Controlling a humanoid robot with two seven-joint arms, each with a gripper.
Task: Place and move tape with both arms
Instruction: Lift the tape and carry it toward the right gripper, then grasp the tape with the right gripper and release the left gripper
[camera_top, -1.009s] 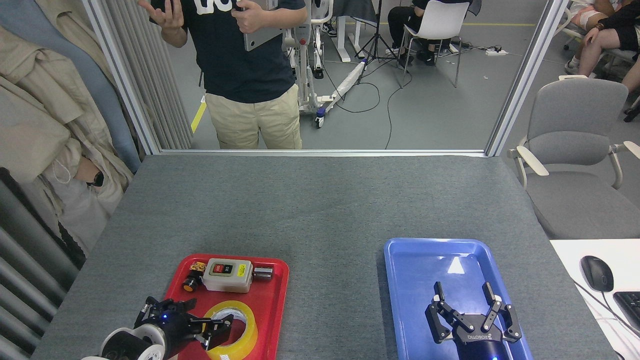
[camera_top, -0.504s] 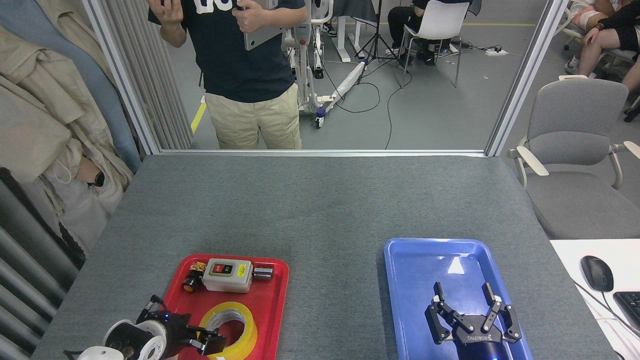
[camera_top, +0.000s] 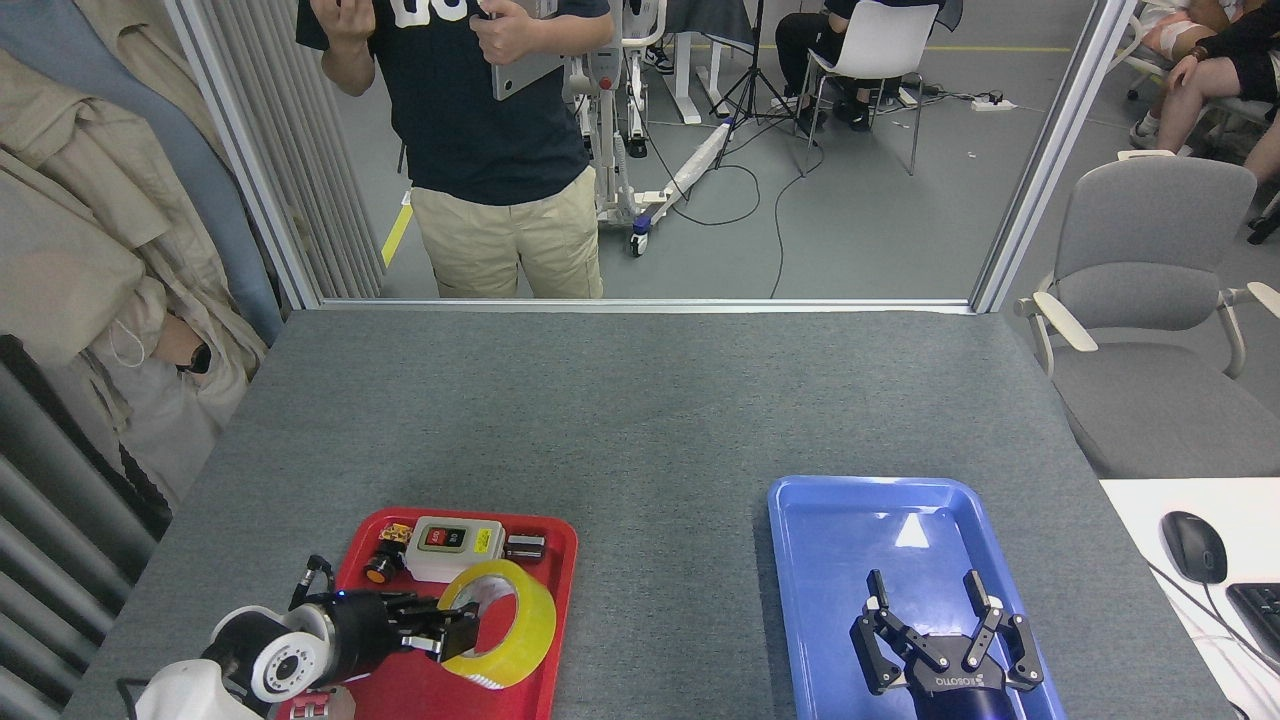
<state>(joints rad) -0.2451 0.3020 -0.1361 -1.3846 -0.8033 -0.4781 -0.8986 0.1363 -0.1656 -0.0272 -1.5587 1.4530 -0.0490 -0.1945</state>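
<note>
The tape (camera_top: 505, 623) has come up off the floor of the red tray (camera_top: 553, 560): a moment ago it lay flat there with its hole facing up, and now it is tilted on edge, held above the tray just in front of the grey switch box (camera_top: 457, 548). The left end effector (camera_top: 452, 633) has closed on the roll's near wall, one finger seemingly inside the core and one outside, so the pick-up looks done and the lift has begun. The right end effector (camera_top: 935, 612) hangs over the blue tray (camera_top: 830, 520) with its fingers spread wide and nothing between them, unmoved from before. My judgement is that the carry comes next, either a handover or a placement toward the right side of the desk (camera_top: 640, 400).
</note>
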